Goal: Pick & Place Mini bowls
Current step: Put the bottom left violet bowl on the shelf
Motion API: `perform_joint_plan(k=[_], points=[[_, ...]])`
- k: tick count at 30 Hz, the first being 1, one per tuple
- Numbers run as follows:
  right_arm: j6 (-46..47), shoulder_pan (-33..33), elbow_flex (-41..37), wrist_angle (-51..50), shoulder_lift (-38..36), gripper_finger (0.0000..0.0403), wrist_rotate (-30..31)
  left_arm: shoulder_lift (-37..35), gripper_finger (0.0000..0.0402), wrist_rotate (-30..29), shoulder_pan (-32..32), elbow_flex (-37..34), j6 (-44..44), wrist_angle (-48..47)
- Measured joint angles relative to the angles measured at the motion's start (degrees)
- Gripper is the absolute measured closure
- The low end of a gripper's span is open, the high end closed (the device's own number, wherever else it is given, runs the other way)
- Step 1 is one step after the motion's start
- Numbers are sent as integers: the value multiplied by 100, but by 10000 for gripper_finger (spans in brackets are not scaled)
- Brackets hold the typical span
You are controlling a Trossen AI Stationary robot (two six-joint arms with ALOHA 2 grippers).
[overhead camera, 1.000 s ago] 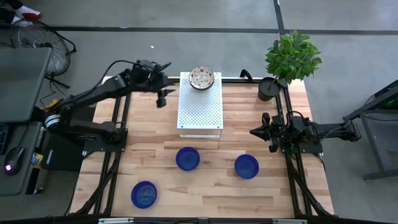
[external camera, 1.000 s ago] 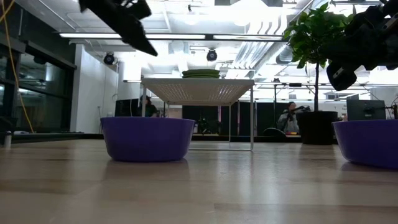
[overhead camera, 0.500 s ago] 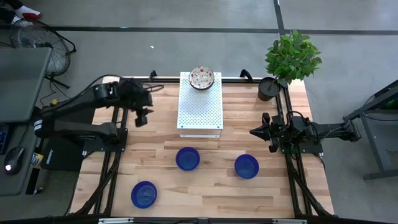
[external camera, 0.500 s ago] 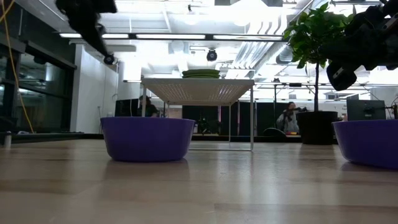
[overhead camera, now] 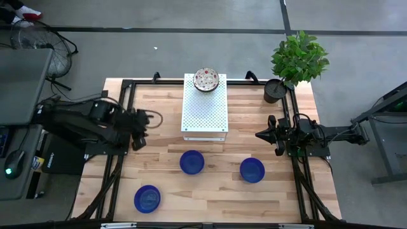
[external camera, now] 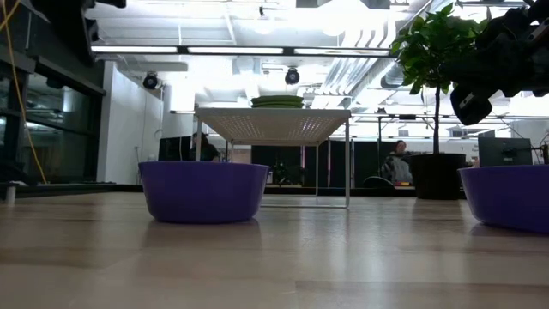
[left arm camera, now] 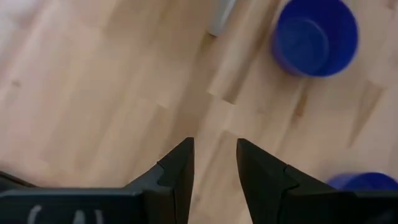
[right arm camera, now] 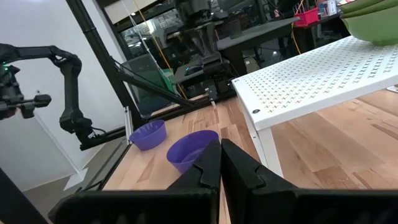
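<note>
Table: light wooden butcher-block top (overhead camera: 210, 191) in a black frame, with a white perforated stand (overhead camera: 205, 108) sitting ahead of the left gripper.
Room: grey concrete floor; across the table it's bright ceiling strip lights, dark glass and a person or two way in the back. A potted plant (overhead camera: 297, 60) sits at the far corner, beyond the right gripper.
Left gripper: left gripper (overhead camera: 141, 123) hangs over the bare wood with nothing in it, fingers a narrow gap apart.
Right gripper: right gripper (overhead camera: 259, 135) parked at its own edge, fingers pressed together and empty.
Bowls: speckled bowl stack (overhead camera: 206, 79) sits on the far end of the stand. Blue bowl one (overhead camera: 191, 161) is near the left gripper, between the two grippers; blue bowl two (overhead camera: 252, 170) is close by the right gripper; blue bowl three (overhead camera: 147, 198) is well apart from both grippers.
Change: a second ago the left arm was reaching out beside the speckled stack; it has pulled back. Bowls and the right arm haven't budged.
</note>
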Motion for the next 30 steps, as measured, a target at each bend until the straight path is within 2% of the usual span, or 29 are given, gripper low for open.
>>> perform_joint_plan(k=[7,11,22,30], points=[[-1,-2,-1,0,0,402,2,502,284,58,-1066,0,-1709,84],[0,-1,1,2,0,402,2,837,284,208,-1506,2,-2393,344],[0,0,1,2,0,402,1,1855,284,794,-2885,4,-2804,806],[-2,-2,-1,2,29,402,1,2258,284,361,-4042,4,-2950,1188]])
